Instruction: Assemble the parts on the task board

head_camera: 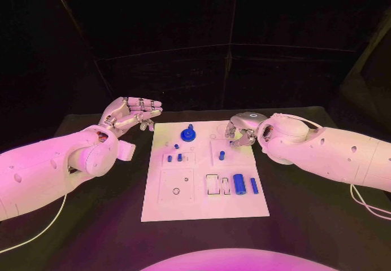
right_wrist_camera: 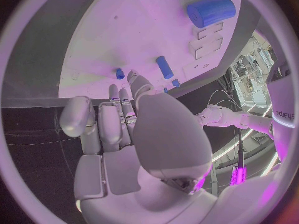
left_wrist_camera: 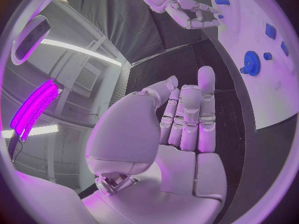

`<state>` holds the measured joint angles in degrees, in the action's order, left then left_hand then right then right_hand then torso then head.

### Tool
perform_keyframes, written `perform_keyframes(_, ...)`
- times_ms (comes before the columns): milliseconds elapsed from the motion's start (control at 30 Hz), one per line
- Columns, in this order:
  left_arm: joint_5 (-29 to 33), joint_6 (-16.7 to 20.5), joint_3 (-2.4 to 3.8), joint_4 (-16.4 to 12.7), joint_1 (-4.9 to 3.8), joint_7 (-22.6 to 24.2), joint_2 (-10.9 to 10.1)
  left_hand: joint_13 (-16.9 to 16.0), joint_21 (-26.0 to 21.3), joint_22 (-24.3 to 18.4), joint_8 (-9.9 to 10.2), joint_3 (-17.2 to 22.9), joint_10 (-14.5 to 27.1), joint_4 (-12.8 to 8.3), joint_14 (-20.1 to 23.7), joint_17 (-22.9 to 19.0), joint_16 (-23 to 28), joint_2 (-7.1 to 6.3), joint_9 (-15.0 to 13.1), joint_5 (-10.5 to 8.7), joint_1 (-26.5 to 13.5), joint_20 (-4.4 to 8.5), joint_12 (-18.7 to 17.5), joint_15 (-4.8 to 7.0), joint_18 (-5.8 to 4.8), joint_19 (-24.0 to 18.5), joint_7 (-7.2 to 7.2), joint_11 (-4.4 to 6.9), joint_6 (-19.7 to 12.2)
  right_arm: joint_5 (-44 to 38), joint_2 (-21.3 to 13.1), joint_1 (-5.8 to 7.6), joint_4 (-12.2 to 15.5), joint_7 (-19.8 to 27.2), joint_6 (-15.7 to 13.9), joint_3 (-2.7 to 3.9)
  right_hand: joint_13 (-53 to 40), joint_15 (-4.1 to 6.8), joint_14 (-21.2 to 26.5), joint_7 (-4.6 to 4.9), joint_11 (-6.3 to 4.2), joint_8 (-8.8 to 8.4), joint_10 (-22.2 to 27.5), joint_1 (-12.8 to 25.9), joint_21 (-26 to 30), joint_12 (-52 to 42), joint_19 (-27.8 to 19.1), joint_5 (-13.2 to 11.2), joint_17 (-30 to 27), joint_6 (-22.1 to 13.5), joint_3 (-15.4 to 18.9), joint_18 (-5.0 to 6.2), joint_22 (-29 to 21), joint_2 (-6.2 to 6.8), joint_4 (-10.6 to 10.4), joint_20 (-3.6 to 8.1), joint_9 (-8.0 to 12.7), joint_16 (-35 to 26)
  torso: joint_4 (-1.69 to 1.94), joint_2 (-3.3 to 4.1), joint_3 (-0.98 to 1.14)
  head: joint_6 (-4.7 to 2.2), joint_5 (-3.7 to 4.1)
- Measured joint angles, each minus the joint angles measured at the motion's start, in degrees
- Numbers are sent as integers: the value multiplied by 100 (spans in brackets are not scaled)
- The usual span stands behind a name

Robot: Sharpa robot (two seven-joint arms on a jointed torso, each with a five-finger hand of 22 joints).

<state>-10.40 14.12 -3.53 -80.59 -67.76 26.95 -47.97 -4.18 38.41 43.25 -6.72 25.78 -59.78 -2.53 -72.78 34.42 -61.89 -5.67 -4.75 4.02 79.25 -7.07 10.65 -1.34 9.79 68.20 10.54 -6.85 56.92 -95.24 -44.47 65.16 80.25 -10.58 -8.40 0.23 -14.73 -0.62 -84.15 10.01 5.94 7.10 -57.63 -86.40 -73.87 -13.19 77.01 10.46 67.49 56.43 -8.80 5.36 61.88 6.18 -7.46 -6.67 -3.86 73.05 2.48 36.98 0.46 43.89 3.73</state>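
Note:
The white task board (head_camera: 204,200) lies in the middle of the table. A blue gear (head_camera: 188,134) stands near its far edge, also seen as the gear (left_wrist_camera: 251,63). Small blue pegs (head_camera: 174,158) stand left of centre and one peg (head_camera: 221,154) further right. A thick blue cylinder (head_camera: 239,183) and a thin one (head_camera: 254,185) lie at the right; the thick cylinder (right_wrist_camera: 212,11) shows from the right wrist. My left hand (head_camera: 130,116) hovers off the board's far left corner, holding nothing. My right hand (head_camera: 243,129) hangs over the far right corner, fingers bent down, holding nothing.
Rectangular recesses (head_camera: 217,184) sit beside the thick cylinder, and a square recessed panel (head_camera: 177,185) is on the board's left half. Black table (head_camera: 309,214) surrounds the board on all sides. A white cable (head_camera: 366,206) trails at the right.

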Motion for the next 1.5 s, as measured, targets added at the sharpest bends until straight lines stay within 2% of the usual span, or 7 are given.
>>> perform_keyframes(267,204,90,0,-49,2,137,-13,0,0,1,0,0,0,0,0,0,0,0,0,0,0,0,0,0,-1,0,0,0,0,-41,99,-28,-96,-8,55,2,159,0,0,25,21,-23,-21,-77,-41,22,20,1,4,25,-277,-1,76,-77,69,-20,-8,0,-7,3,8,12,-25)
perform_keyframes(433,263,108,0,-69,2,164,-24,-1,0,-5,0,0,0,0,0,1,0,0,5,0,0,0,0,0,-2,0,-1,0,0,-43,115,-43,-118,-15,106,2,255,0,0,-40,-21,-23,-172,-100,-89,21,71,1,22,151,-492,-1,150,-100,106,-9,-24,37,-8,4,8,32,-25)
perform_keyframes(500,279,111,0,-77,2,168,-37,-1,0,-5,0,0,0,0,0,1,0,0,5,0,0,0,0,0,-2,0,-1,0,0,-43,115,-48,-120,-20,132,2,295,0,0,-53,-52,-23,-238,-100,-123,21,82,1,58,222,-602,-2,194,-100,126,3,-30,51,-8,7,8,34,-25)
perform_keyframes(900,317,114,0,-83,1,168,-58,-1,0,-5,0,0,0,-1,-1,-8,0,-1,4,0,0,0,0,0,-3,0,-1,0,0,-43,140,-60,-173,-56,238,4,496,0,0,-71,-50,-49,-363,-31,-130,44,102,1,79,308,-1013,-2,223,-31,222,23,-30,72,-7,5,8,71,-24)
perform_keyframes(1100,325,108,0,-84,1,159,-60,-1,0,-10,0,0,0,-1,-1,-11,0,-1,4,23,0,0,0,0,-4,0,-1,0,0,-50,147,-66,-177,-81,259,13,549,22,21,-90,-92,-48,-485,-31,-173,44,107,1,105,405,-1235,-2,256,-31,331,28,-33,98,-2,1,7,76,-24)
perform_keyframes(1367,332,104,0,-74,1,148,-64,-2,0,-9,0,0,-1,-1,-1,-11,0,-1,4,23,1,0,0,0,-5,0,-1,0,0,-88,159,-74,-177,-108,253,17,585,64,21,-161,-154,-48,-690,-30,-247,28,165,-176,139,625,-1520,-2,372,-31,522,86,-66,133,1,0,7,76,-2)
perform_keyframes(1500,333,104,0,-73,1,142,-65,-2,0,-9,0,0,-1,-1,-1,-10,0,-1,4,23,1,0,0,0,-6,0,20,0,-21,-125,163,-87,-164,-134,216,18,581,105,21,-188,-124,19,-783,-13,-339,-15,227,-227,77,782,-1611,-2,513,-20,614,145,-93,129,0,0,4,76,3)
